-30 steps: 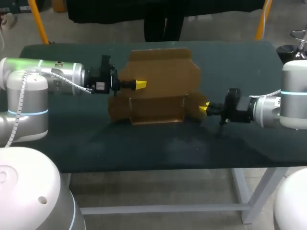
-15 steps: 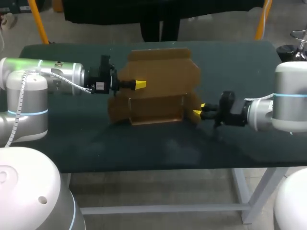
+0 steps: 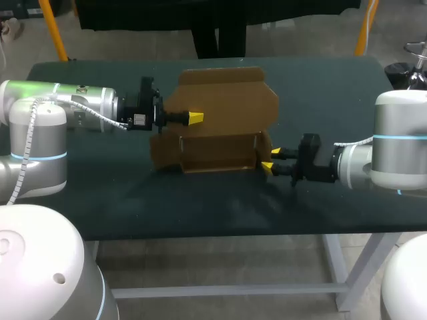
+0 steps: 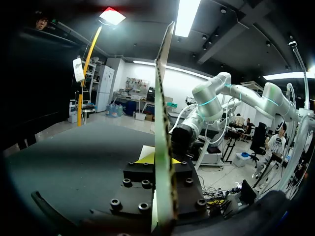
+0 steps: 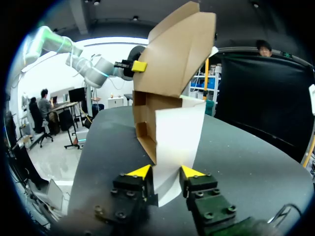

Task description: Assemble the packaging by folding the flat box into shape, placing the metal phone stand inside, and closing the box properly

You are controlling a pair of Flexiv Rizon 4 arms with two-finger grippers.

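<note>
The cardboard box (image 3: 220, 130) sits half-folded at the middle of the table (image 3: 100, 193), nearer its far edge. Its long axis runs side to side, parallel with that edge, and its open tray faces the near edge. Its tall lid panel (image 3: 227, 97) rises at the back. The left gripper (image 3: 195, 118) reaches in from the left with its jaws closed on that panel. The left wrist view shows the panel (image 4: 164, 137) edge-on, pinched between both yellow tips, which the head view does not reveal. The right gripper (image 3: 271, 159) is at the box's right end with its jaws spread. The right wrist view shows the pale side flap (image 5: 177, 132) standing between them, with no clamping visible, and the brown lid leaning overhead
</note>
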